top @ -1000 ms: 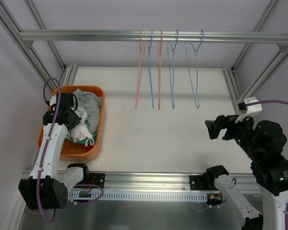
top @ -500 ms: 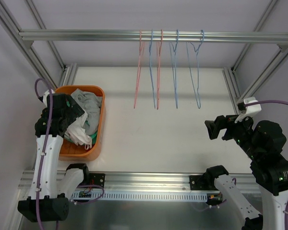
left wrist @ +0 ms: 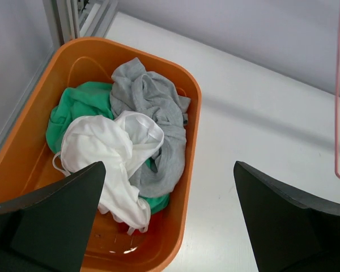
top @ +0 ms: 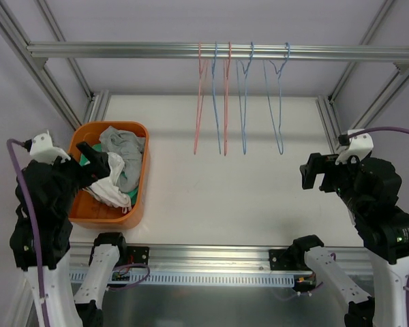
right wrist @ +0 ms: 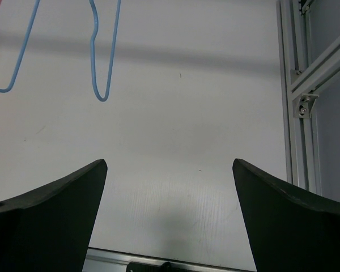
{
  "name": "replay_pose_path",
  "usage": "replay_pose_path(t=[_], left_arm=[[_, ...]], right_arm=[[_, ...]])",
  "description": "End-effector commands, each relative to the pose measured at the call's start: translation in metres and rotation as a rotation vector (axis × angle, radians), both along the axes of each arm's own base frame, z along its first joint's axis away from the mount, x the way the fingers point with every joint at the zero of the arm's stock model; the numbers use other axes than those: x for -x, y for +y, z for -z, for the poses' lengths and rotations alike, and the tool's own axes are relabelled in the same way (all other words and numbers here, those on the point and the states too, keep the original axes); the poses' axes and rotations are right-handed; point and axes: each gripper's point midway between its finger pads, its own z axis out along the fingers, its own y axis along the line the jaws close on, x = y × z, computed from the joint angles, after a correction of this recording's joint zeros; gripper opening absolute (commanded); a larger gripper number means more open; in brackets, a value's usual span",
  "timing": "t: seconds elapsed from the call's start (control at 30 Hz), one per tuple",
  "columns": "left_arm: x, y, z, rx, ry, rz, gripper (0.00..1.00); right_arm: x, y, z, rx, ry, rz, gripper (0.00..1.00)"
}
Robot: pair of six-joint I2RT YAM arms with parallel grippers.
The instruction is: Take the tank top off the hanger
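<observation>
Holds nothing: left jaws spread wide above white tank top (left wrist: pixel 110 156) lying in orange basket (left wrist: pixel 184 221); right jaws spread wide too, blue hangers (right wrist: pixel 102 99) ahead of them.

Left gripper (top: pixel 94 163) hung high at the left, right gripper (top: pixel 309 176) at the right, both jaws gaping wide.

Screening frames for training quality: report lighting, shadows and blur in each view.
Top view: even, soft light, a broad faint shadow band across the table, hangers sharp. Left wrist: clothes in the orange basket crisp, its own fingers underexposed, nearly black. Right wrist: similar soft shadow band, blue hangers sharp, fingers featureless dark shapes.
</observation>
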Motion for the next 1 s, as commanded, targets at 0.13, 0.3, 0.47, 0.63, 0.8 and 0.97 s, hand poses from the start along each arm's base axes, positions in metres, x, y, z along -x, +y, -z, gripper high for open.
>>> replay_pose_path(t=[0.13,0.3,0.47,0.63,0.8,0.97], left_arm=[[0.059,-0.023,0.006,-0.054,-0.108,0.151,0.99],[0.074,-0.018,0.022,-0.063,-0.122,0.133,0.99],[0.072,-0.021,0.034,-0.048,-0.096,0.148,0.99],[0.065,-0.019,0.049,-0.031,-0.049,0.129,0.99],[0.063,-0.020,0.056,-0.019,-0.028,0.126,0.99],[0.059,-0.014,0.060,-0.022,-0.009,0.091,0.99]], right_arm=[[0.041,-0.022,0.000,0.004,-0.090,0.045,0.99],[0.063,-0.028,0.018,-0.003,-0.119,0.044,1.00],[0.073,-0.035,0.023,-0.005,-0.148,0.059,0.99],[0.074,-0.036,0.022,-0.011,-0.162,0.059,0.99],[0.070,-0.037,0.019,-0.015,-0.164,0.078,0.99],[0.065,-0.038,0.024,-0.020,-0.152,0.102,1.00]])
